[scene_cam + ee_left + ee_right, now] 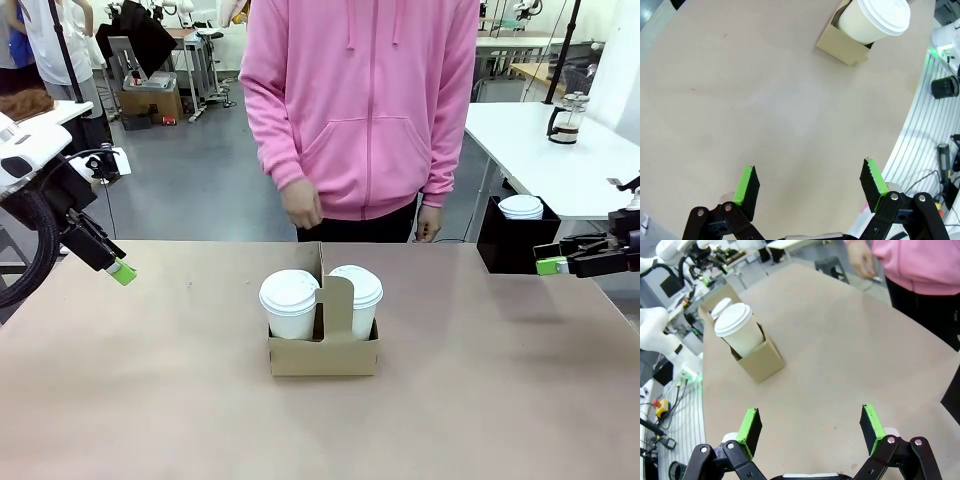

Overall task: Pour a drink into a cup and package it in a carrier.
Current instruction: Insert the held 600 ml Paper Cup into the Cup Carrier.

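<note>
Left gripper (118,268) hangs at the 9 o'clock edge of the front view, jaws spread and gripping nothing; in its own wrist view the gripper (810,192) shows two green pads standing well apart over bare table (765,110). Right gripper (550,265) sits at the 3 o'clock edge, likewise released and empty, its fingers pointing toward the table's middle; its wrist view shows the same spread of the gripper (811,429) with only tabletop between the pads.

Carrier (322,345), brown cardboard, stands upright near the table's centre, its raised handle panel running between two slots. Each slot holds a cup: the left cup (290,304) and the right cup (355,298), both white, both capped with white lids, both upright and seated in the base. From the left wrist the carrier (842,45) lies at about 1 o'clock, with one lidded cup (875,22) in sight; from the right wrist it (760,362) lies at about 10 o'clock. Both grippers are well apart from it.

A person in a pink hooded top (365,100) stands at 12 o'clock behind the table, hands lowered at the far edge. A glass jug with a black handle (567,118) rests on a white side table (530,150) at 2 o'clock; a black box (515,240) bearing white lids (521,206) stands below it.
</note>
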Robot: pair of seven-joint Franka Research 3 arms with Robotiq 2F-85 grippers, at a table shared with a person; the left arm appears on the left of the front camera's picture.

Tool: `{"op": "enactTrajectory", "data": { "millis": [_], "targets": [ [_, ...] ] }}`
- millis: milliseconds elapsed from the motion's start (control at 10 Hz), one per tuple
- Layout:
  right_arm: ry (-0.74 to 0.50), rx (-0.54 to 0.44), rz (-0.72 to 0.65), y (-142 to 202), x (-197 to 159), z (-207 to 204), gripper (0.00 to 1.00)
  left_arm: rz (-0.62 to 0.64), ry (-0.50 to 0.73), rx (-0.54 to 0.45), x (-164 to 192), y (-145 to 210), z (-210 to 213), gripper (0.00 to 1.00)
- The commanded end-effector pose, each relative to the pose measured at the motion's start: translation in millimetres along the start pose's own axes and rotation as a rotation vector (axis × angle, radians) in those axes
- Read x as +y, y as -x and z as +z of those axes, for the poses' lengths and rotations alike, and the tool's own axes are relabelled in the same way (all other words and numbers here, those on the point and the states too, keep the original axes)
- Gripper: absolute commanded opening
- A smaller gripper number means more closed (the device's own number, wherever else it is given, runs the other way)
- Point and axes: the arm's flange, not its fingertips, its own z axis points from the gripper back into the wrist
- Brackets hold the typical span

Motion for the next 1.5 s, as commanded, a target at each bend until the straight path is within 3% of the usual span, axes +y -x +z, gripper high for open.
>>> {"op": "enactTrajectory", "data": {
  "millis": [0, 1400],
  "targets": [
    [-0.008, -0.009, 0.004, -1.3, 0.8, 2.2, 1.00, -0.001, 0.005, -0.005, 0.1, 0.8, -1.1, 1.00],
    [-0.008, -0.009, 0.004, -1.3, 0.8, 2.2, 1.00, -0.001, 0.005, -0.005, 0.1, 0.8, -1.1, 1.00]
  ]
}}
